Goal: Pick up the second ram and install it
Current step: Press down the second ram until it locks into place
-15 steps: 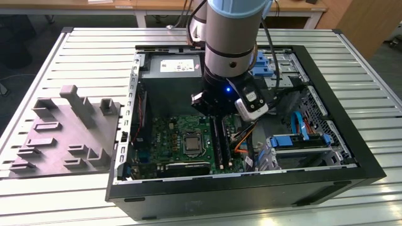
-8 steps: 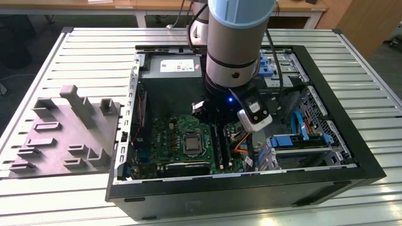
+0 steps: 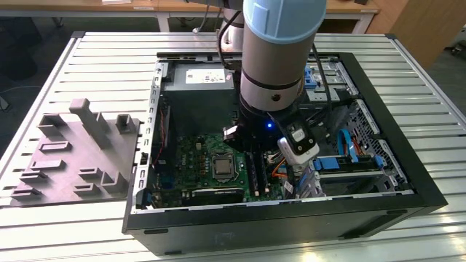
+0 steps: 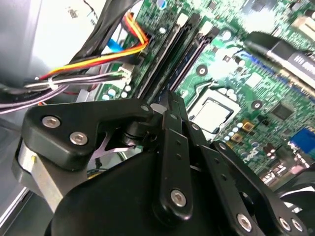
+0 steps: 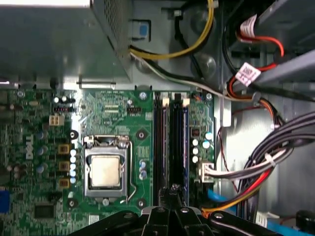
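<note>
I'm looking down on the green motherboard (image 5: 123, 113), w/ the bare CPU (image 5: 105, 171) in its metal socket frame near the middle. Beside it run the long black slot rails (image 5: 171, 142), parallel, and the black gripper (image 5: 170, 192) sits at the end of them; its fingers are shut. Past the rails, bundled cables (image 5: 256, 169) (black, red, yellow) cross the grey chassis wall (image 5: 49, 39).

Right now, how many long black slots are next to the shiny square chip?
4 long black memory slots: one pair nearer the silver square processor chip, the other just beyond it, side by side. The black gripper hides their near ends; more may be hidden.
</note>
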Controlling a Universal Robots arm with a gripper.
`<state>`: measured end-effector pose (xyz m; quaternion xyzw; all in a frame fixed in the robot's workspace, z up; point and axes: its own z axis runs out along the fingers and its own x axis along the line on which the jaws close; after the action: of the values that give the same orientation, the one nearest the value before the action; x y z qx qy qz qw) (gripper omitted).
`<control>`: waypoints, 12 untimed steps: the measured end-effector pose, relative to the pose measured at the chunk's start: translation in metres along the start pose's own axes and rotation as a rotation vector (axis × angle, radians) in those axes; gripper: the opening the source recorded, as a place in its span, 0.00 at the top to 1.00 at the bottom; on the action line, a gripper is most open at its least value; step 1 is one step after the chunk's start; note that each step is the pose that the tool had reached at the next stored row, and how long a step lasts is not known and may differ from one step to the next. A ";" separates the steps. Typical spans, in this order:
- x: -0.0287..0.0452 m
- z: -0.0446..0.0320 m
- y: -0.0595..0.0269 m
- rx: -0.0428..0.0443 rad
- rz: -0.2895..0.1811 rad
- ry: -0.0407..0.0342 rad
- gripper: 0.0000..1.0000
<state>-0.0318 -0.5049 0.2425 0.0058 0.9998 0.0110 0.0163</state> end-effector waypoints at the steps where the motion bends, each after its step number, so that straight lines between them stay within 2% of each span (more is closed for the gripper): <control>1: 0.0000 0.0000 -0.0012 0.0000 0.000 0.0000 0.90; 12: -0.0002 -0.0004 -0.0198 0.0000 0.000 0.0000 0.90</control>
<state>-0.0318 -0.5246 0.2425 0.0058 0.9998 0.0110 0.0163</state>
